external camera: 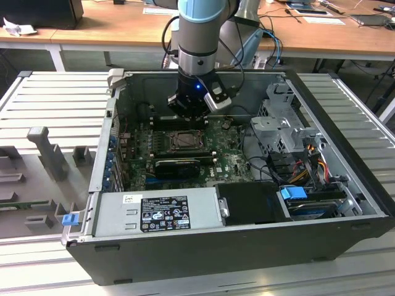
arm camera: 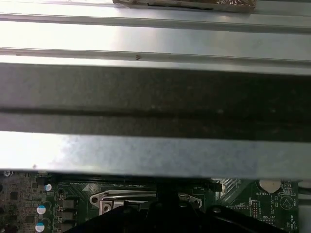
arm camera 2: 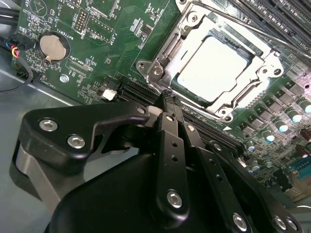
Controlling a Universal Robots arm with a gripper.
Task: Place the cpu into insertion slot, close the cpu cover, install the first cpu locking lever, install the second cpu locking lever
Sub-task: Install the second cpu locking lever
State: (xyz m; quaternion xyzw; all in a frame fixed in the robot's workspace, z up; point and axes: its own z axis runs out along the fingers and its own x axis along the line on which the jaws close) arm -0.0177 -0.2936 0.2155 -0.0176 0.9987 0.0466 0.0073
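Note:
The cpu [arm camera 2: 214, 68] lies flat in its socket on the green motherboard, grey top up. The cpu cover [arm camera 2: 167, 53], a silver frame, lies down around it, with the chip showing through its window. A thin metal lever rod [arm camera 2: 265, 36] runs along the socket's far side. My gripper [arm camera 2: 165, 97] is shut with nothing between its fingers, and its tips are at the socket's corner by the frame. In the exterior view the gripper [external camera: 188, 115] hangs just above the socket [external camera: 183, 140]. The first wrist view shows the gripper [arm camera: 166, 196] in front of the socket frame [arm camera: 112, 198].
The open computer case [external camera: 345, 123] walls in the board. A long black card [external camera: 179, 165] lies just in front of the socket, with the power supply [external camera: 160, 213] nearer still. A drive cage [external camera: 284, 123] with cables stands at the exterior view's right. A coin battery [arm camera 2: 51, 46] sits on the board.

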